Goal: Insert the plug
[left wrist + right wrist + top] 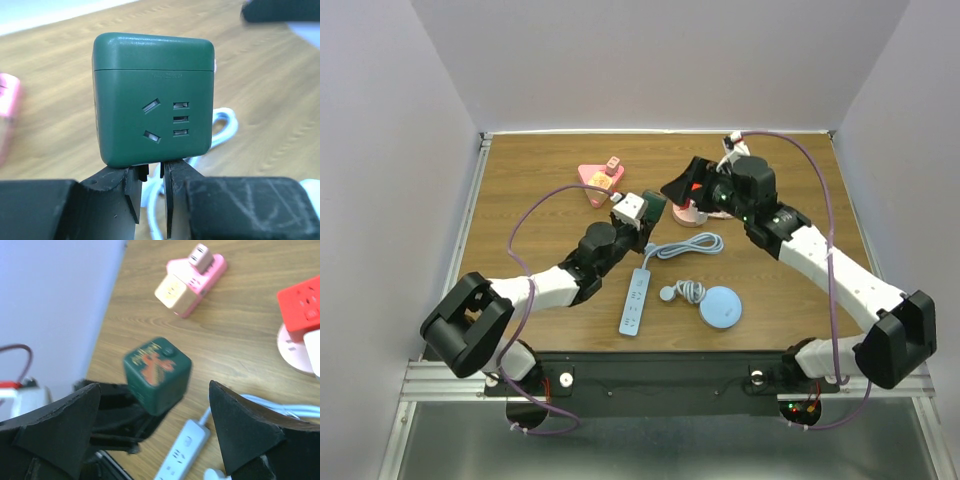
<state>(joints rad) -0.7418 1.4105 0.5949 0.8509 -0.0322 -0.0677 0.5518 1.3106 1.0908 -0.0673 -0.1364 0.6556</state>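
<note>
Green cube plug (152,100): rigid, light, smooth plastic, probably slippery. Left claw (150,197) pinches narrowly at its base, cube just beyond the fingertips. Right claw (154,390) wide, empty; best hold judged: flat side faces.

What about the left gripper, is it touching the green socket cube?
Touching. The left wrist view shows the left gripper closed against the underside of the green socket cube, with no gap between them.

A robot lab cell. Plain white walls (650,60) box in a wooden table (520,180). An aluminium rail (430,378) fronts its near edge.
</note>
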